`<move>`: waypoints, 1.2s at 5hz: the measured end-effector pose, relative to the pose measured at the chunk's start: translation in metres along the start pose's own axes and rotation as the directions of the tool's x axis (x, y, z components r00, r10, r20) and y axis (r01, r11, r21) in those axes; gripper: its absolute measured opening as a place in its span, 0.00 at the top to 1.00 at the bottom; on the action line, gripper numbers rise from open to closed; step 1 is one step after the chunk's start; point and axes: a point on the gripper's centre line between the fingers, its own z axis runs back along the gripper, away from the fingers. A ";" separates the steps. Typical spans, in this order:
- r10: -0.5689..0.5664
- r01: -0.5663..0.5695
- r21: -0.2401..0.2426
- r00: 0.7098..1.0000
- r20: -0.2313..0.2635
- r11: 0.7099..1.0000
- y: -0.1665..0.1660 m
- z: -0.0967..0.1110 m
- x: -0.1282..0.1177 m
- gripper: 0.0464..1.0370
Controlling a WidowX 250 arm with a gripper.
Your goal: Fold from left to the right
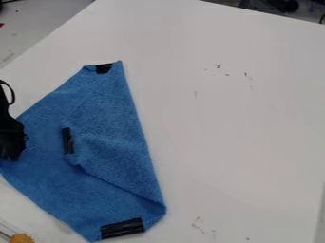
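The cloth (47, 190) has its right flap (117, 147) folded in; its left side (41, 128) seemingly awaits folding. Whether the pincer (11, 154) grips, I cannot tell.

White table (241, 123), orange item (22, 238)

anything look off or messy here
Small dark marks spot the white tabletop at upper right and near the bottom, like stains or scuffs. The blue cloth looks unevenly folded: its taped flap stops short of the left edge.
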 end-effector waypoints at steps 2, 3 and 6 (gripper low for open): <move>-0.015 0.015 0.011 1.000 0.002 1.000 0.013 -0.006 0.010 0.09; -0.013 0.013 -0.006 1.000 0.005 1.000 0.011 -0.009 0.012 0.36; -0.022 0.022 -0.029 1.000 0.000 0.999 -0.002 -0.004 0.017 0.94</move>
